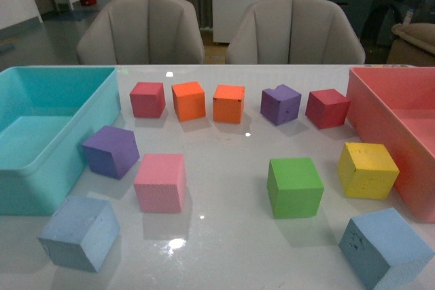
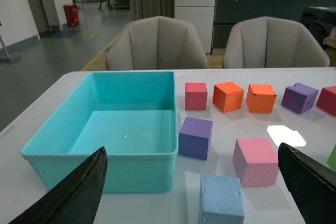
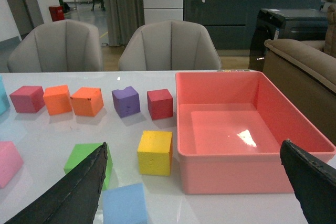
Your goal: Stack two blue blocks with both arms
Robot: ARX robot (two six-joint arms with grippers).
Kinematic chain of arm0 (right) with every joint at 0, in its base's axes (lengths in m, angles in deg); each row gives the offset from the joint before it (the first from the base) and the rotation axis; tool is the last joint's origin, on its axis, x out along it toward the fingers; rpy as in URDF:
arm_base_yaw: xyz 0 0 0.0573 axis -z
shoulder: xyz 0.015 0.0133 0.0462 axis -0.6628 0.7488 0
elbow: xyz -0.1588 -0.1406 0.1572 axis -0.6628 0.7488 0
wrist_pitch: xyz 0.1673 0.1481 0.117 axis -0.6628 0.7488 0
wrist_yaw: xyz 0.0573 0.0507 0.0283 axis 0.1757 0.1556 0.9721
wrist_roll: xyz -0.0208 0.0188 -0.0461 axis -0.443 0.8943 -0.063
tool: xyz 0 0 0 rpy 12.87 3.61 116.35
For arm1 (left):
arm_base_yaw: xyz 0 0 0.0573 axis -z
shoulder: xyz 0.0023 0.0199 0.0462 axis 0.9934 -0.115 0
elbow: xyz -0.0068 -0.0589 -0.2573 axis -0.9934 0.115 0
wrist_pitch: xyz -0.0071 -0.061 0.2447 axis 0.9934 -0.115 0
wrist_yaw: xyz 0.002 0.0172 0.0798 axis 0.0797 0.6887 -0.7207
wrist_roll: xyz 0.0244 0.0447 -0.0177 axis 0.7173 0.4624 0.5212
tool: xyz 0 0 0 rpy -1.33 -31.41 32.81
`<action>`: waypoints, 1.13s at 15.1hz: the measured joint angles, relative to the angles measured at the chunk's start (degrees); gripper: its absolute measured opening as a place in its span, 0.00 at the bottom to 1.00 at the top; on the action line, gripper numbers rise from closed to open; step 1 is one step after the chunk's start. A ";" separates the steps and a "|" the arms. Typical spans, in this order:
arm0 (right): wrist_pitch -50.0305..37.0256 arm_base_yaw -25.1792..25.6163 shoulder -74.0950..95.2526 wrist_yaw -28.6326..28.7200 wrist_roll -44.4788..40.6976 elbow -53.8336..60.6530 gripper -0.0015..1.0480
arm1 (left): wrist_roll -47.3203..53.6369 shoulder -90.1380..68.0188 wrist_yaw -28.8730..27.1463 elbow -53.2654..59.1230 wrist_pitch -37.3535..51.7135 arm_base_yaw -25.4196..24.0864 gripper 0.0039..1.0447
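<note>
L gripper (image 2: 191,150): jaws wide apart, empty.
R gripper (image 3: 194,146): jaws wide apart, empty.
L pale-blue foam cube (image 1: 78,232): near teal plastic bin (image 1: 107,110).
R pale-blue foam cube (image 1: 386,248): near pink plastic bin (image 1: 401,100).

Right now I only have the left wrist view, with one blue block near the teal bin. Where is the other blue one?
Observer: The second blue block sits at the table's near right, nearer the robot than the yellow block.
Operator: Anything crowding it?
Observer: The pink tray stands to its right, a gap between them.
Operator: And the right gripper?
Observer: The right gripper is open and empty, with that block just ahead of it.
</note>
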 joint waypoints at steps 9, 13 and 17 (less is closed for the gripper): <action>-10.12 -1.22 40.41 5.86 7.96 -21.03 0.94 | 0.00 0.00 0.00 0.00 0.02 0.00 0.94; -7.85 -5.38 66.77 3.69 6.64 -28.96 0.94 | 0.00 0.00 0.00 0.00 0.00 0.00 0.94; -13.31 -8.70 79.21 1.03 4.68 -27.15 0.94 | -0.02 0.00 0.00 0.00 0.00 0.00 0.94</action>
